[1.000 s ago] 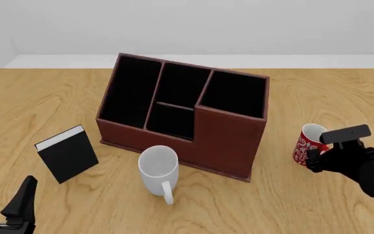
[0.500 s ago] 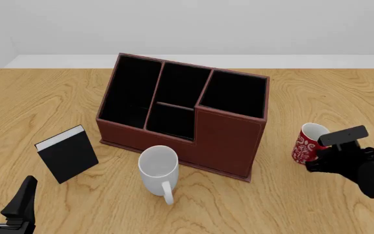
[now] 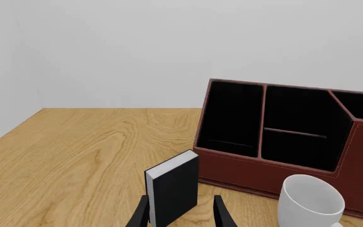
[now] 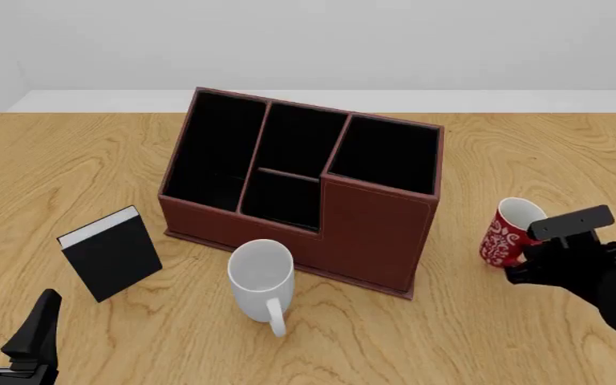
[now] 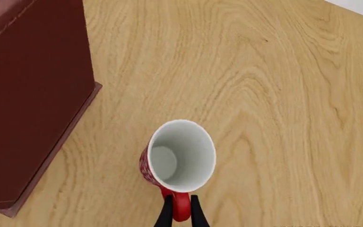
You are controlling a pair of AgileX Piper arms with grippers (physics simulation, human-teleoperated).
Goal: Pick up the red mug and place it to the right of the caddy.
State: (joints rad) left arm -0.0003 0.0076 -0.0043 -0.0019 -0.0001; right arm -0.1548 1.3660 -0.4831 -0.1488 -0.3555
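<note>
We see the counter [image 4: 62, 152] first, then the caddy [image 4: 378, 241] at its centre, taking up most of the middle. At about 8 o'clock from the caddy stands a black book [image 4: 112, 253], and at 6 o'clock a white mug [image 4: 261, 277]. The red mug [image 4: 507, 234] sits at 3 o'clock from the caddy, near it but apart. Our right gripper [image 5: 178, 211] has its fingers clamped on the mug's handle [image 5: 180, 208]. Our left gripper [image 3: 180, 215] idles at 7 o'clock with fingers spread. We judge the carrying not yet done; whether the mug rests on the counter we cannot tell. Carrying, releasing and backing off remain.
</note>
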